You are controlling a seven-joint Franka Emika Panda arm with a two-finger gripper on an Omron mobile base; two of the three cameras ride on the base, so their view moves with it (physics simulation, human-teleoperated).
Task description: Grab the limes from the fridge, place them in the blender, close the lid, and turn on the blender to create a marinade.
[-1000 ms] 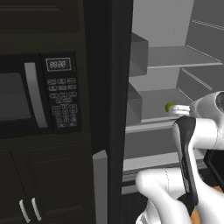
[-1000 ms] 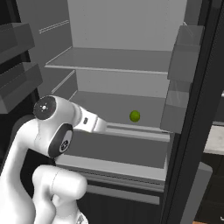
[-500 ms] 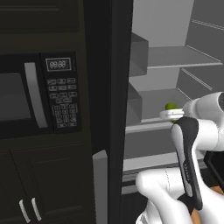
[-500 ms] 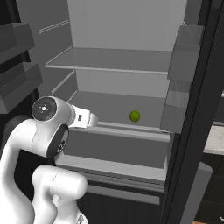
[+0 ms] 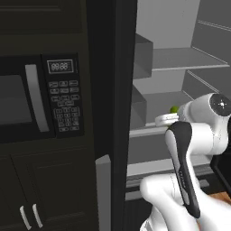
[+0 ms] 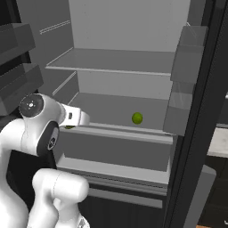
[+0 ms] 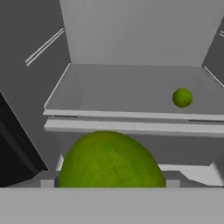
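Note:
The fridge (image 6: 120, 58) stands open, with a pale grey inside and flat shelves. One lime (image 7: 112, 162) is large at the bottom of the hand view, and my gripper (image 7: 109, 180) is shut on it in front of the middle shelf's edge. This held lime shows as a green sliver (image 6: 69, 127) under my wrist. A second lime (image 6: 137, 118) lies on the middle shelf, to the right (image 7: 182, 97). The blender and lid are out of view.
A black microwave (image 5: 40, 99) with a keypad sits in dark cabinets left of the fridge. The fridge door (image 6: 191, 89) with grey bins stands open at the right. Its black side panel (image 5: 119, 113) is to my arm's right.
My hand has moved left along the middle shelf's front edge, with a lime in it. The other lime has stayed on the shelf.

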